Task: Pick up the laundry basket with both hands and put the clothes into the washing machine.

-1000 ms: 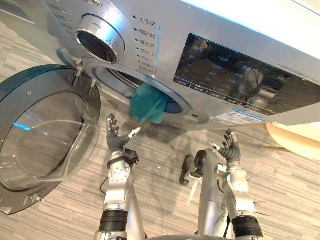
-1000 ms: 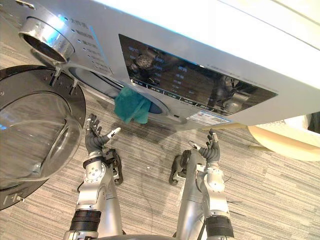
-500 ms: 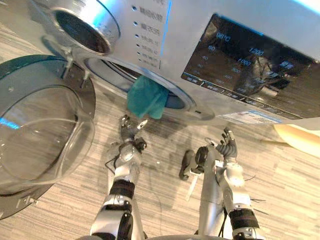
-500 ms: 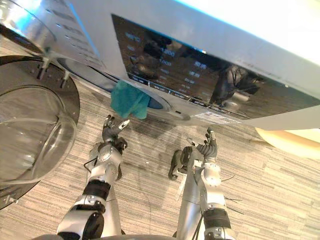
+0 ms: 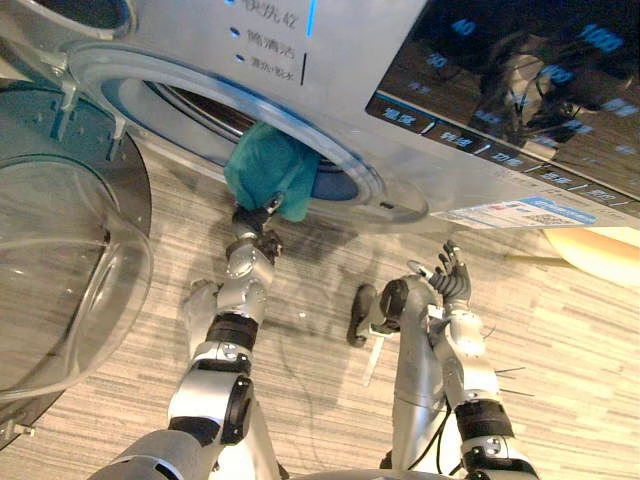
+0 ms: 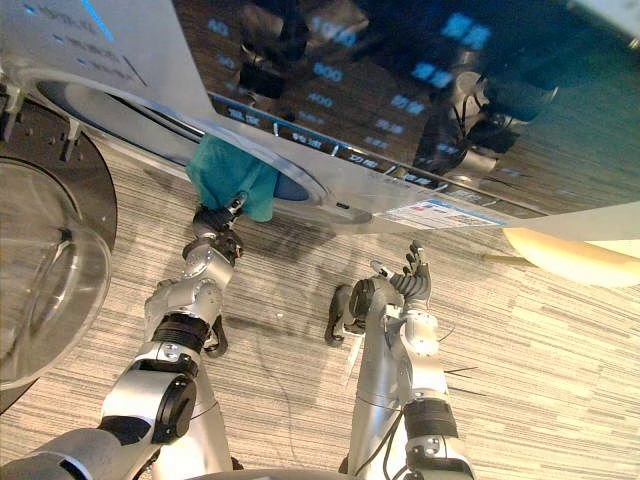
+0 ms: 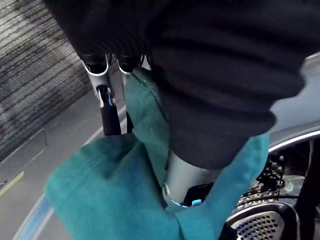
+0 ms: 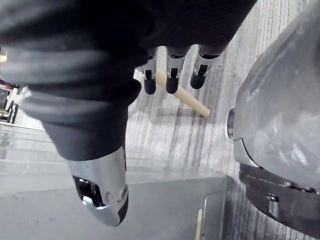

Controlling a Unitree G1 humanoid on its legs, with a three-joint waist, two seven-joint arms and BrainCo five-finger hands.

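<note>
The left hand point(image 5: 251, 224) presses straight fingers point(image 7: 108, 117) into the teal garment point(image 5: 268, 168), which droops from the washing machine's port point(image 5: 160, 105) just above it; the right hand point(image 5: 450, 279), relaxed and empty, hangs well apart; the left is nearer.

Silver-grey arms point(image 5: 243, 290), right hand point(image 5: 450, 280) dark-ribbed, dark-tipped

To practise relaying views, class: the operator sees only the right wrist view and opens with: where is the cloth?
Observer: The cloth hangs out of the washer's opening.
Operator: Is the left hand on it?
Observer: Yes, the left hand is at its lower edge, fingers straight against it.
Operator: And the door?
Observer: The door stands wide open on the robot's left.
</note>
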